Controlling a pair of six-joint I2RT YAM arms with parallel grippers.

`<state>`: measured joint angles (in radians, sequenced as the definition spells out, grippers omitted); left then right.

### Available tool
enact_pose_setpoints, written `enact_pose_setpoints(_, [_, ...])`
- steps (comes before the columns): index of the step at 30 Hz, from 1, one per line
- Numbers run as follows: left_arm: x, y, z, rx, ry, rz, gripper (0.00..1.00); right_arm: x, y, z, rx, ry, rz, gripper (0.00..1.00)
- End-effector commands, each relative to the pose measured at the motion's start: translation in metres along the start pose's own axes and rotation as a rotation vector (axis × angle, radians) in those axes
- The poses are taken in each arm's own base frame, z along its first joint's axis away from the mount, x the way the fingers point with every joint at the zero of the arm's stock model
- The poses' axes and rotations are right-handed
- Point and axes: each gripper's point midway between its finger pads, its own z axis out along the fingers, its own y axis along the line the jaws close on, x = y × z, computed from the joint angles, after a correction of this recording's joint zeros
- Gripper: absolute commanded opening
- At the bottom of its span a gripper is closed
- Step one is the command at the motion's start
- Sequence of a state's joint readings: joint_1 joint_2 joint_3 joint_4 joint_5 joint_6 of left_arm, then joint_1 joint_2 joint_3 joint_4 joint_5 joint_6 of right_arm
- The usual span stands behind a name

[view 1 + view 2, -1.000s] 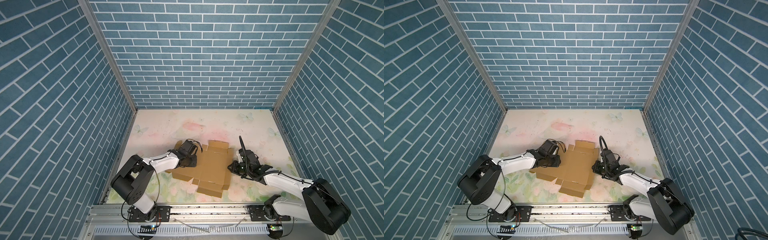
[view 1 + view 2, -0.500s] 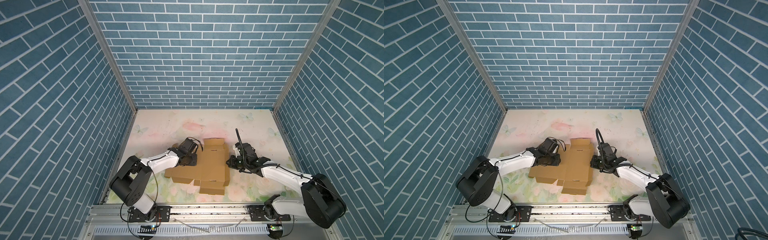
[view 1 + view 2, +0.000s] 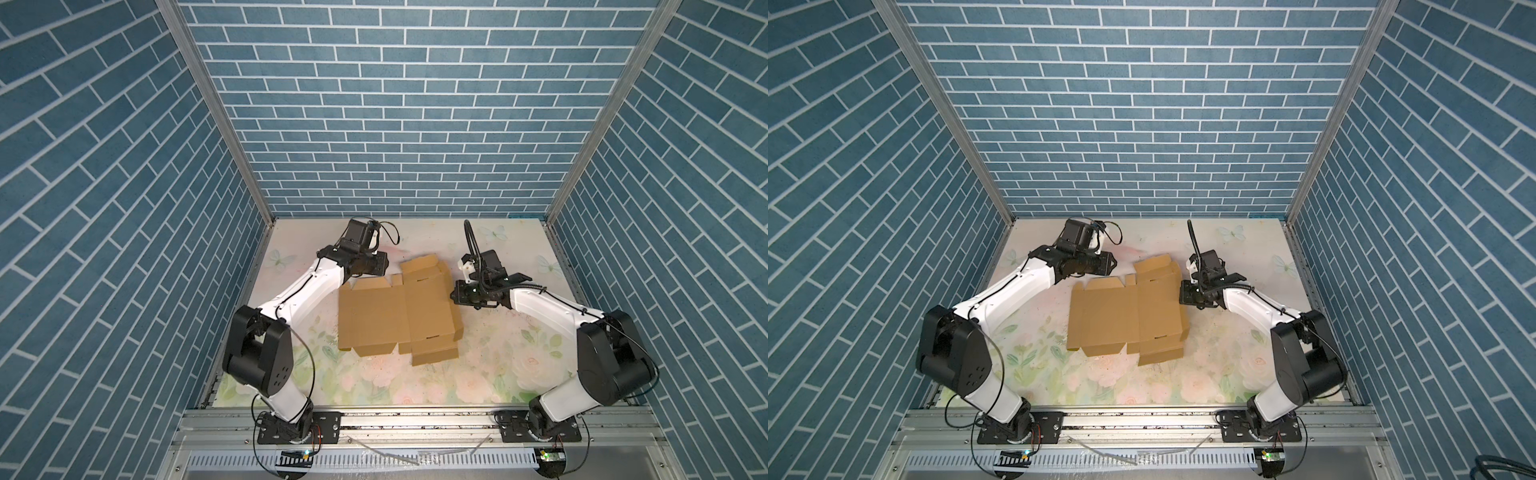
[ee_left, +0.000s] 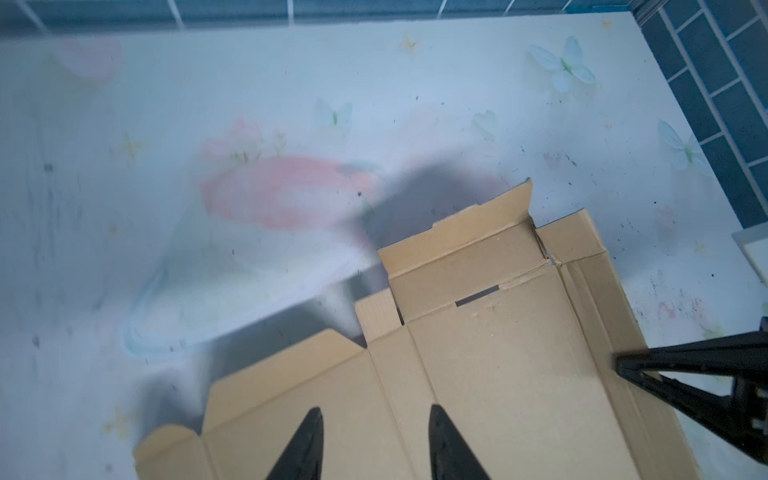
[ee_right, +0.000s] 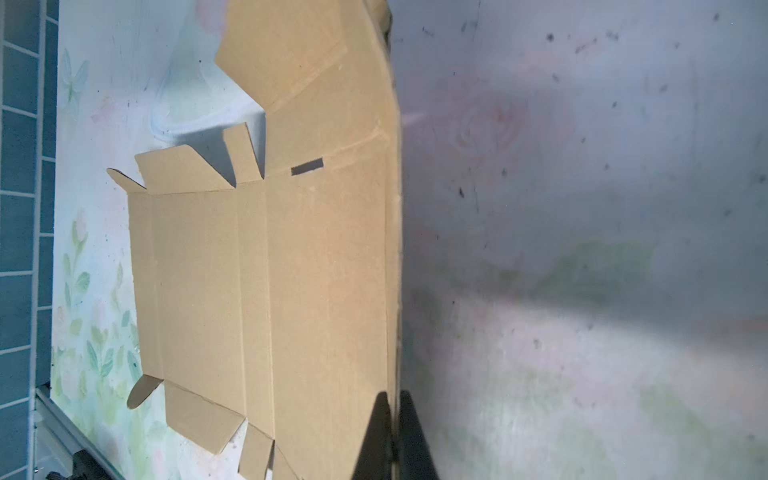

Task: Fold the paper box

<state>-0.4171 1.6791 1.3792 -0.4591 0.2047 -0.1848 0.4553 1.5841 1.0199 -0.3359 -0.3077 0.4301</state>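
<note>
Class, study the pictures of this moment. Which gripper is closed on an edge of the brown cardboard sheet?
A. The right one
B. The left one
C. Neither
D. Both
A: in the right wrist view the right gripper has its fingers pinched together on the edge of the paper box. The left gripper stands open with nothing between its fingers.

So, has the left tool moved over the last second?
Yes: in a top view the left tool has shifted off the paper box toward the back wall.
</note>
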Motion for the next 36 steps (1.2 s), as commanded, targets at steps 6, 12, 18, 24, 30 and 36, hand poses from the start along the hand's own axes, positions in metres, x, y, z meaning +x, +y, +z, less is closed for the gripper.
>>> enact_pose_setpoints(6, [-0.028,-0.007,0.050,0.153,0.058,0.209,0.60,-0.027,0.012,0.006,-0.049,0.075,-0.259,0.01])
enact_pose_setpoints(12, [-0.044,0.002,0.094,0.199,0.114,0.227,0.61,-0.035,0.014,0.012,-0.073,0.089,-0.319,0.00])
enact_pose_setpoints(18, [-0.048,-0.003,0.119,0.261,0.152,0.245,0.55,-0.044,0.016,0.015,-0.112,0.093,-0.324,0.00])
enact_pose_setpoints(24, [-0.035,-0.007,0.127,0.315,0.201,0.243,0.50,-0.054,0.017,0.015,-0.120,0.086,-0.335,0.00])
enact_pose_setpoints(30, [-0.022,-0.012,0.130,0.354,0.228,0.230,0.49,-0.061,0.018,0.018,-0.128,0.082,-0.340,0.00])
enact_pose_setpoints(36, [-0.013,-0.012,0.135,0.369,0.249,0.211,0.38,-0.068,0.022,0.013,-0.133,0.069,-0.348,0.00])
